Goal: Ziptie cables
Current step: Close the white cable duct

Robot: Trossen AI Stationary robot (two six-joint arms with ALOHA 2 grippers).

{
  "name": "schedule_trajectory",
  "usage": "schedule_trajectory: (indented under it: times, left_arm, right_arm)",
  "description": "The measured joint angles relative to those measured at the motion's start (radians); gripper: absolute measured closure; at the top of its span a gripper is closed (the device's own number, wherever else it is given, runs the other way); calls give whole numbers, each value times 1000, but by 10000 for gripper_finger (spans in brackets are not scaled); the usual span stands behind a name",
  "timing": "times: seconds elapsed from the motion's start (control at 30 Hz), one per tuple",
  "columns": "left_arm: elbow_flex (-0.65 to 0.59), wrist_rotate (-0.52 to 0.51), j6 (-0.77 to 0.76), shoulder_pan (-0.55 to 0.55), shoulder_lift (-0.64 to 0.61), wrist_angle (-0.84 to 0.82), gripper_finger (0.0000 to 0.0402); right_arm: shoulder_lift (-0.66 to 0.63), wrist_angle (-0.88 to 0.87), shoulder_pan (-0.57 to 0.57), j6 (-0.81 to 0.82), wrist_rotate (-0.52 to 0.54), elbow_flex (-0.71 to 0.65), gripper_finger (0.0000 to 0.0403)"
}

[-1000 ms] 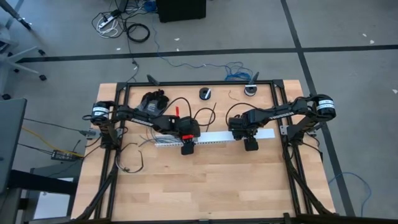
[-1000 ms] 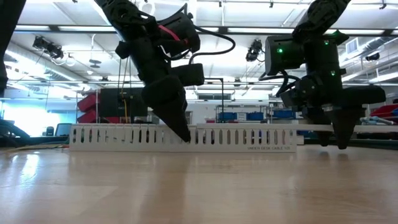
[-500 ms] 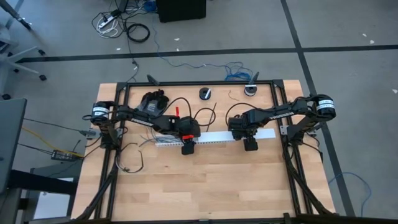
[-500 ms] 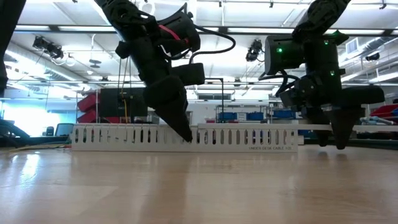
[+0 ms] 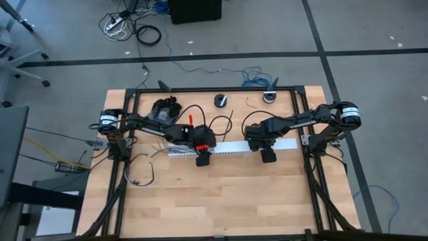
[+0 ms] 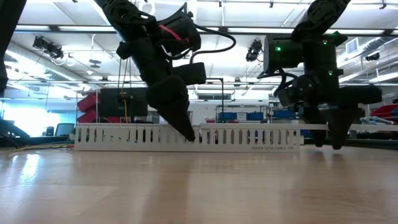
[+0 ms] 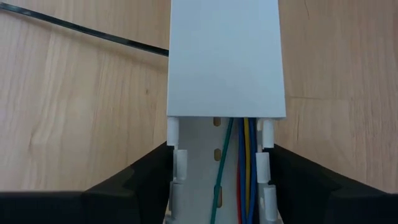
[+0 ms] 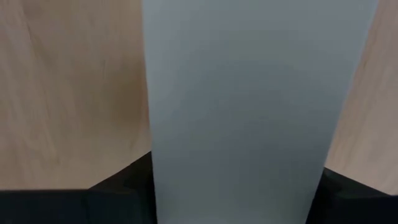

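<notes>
A white slotted duct [image 5: 227, 149] lies flat across the table's middle, running left to right. Its white cover [image 7: 225, 59] sits on the right part; the left part is uncovered. Green, red, yellow and blue wires [image 7: 239, 168] run inside the uncovered channel. Thin dark wires [image 5: 142, 175] lie looped on the table near its left edge; I cannot make out a dark-and-green module. My left gripper [image 5: 200, 158] straddles the duct where the cover ends. My right gripper [image 5: 268, 155] straddles the cover where it juts out past the duct's right end. My left gripper pinches the duct's uncovered part between its two fingers, one finger [image 7: 146, 177] on each slotted side wall [image 7: 177, 158], just short of the cover's end. The fingers come from above, slanting down, across the duct. The duct rests on the table. My right gripper has the duct's cover [image 8: 242, 112] between its two fingers [image 8: 124, 180], one at each long edge, beyond the duct's end. It comes from above, pointing down [image 6: 336, 140]. The cover itself hides the places of contact. The duct stays on the table.
A black glove-like thing [image 5: 165, 107] lies at the far left of the table. Two small round objects [image 5: 221, 100] [image 5: 269, 97] sit by the far edge. A thin black strand [image 7: 81, 31] lies on the wood beside the duct. Bare wood [image 5: 227, 201] spreads toward the near edge.
My right gripper has shifted a little toward the table's left, along the duct. In the low view the duct has slid a few pixels toward the right. My left gripper has stayed where it was on the duct.
</notes>
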Motion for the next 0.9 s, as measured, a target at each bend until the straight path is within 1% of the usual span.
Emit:
schedule_trajectory:
  times: [0.47, 0.57, 0.9]
  left_arm:
    - [0, -3, 15, 0, 0, 10, 177]
    - [0, 16, 14, 1, 0, 21, 176]
    - [0, 29, 15, 1, 0, 33, 149]
  right_arm:
    - [0, 9, 0, -4, -1, 1, 174]
    - [0, 8, 0, -4, -2, 1, 174]
    - [0, 9, 0, -4, -2, 1, 174]
